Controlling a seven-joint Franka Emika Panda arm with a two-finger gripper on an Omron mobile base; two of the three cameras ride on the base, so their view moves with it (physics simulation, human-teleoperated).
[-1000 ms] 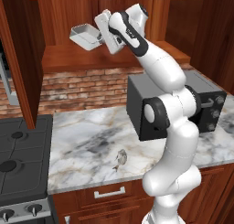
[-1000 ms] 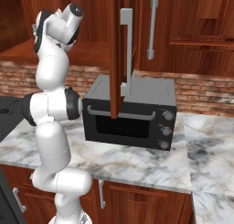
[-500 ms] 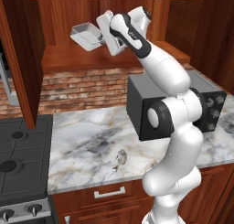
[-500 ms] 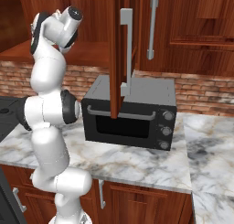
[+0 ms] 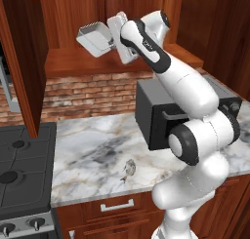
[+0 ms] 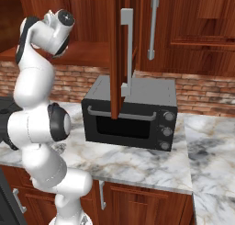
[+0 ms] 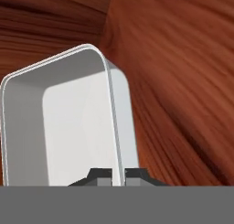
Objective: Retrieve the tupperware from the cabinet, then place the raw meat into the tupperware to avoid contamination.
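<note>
Pale tupperware (image 5: pixel 94 38): tilted, raised inside the open cabinet (image 5: pixel 58 62), near side cropped in hand view.
Pincer (image 7: pixel 118 173): clenched on the tupperware's rim, tips barely visible.
Raw meat (image 5: pixel 128 169): on the marble bench (image 5: pixel 93 150).

We see a marble worktop (image 5: pixel 93 150) against a red brick wall (image 5: pixel 88 89), a black stove (image 5: pixel 22 169) at its left edge, and wooden drawers (image 5: pixel 117 206) below.

smooth plastic tupperware (image 7: pixel 77 127), polished wood cabinet (image 7: pixel 173 63)
</note>
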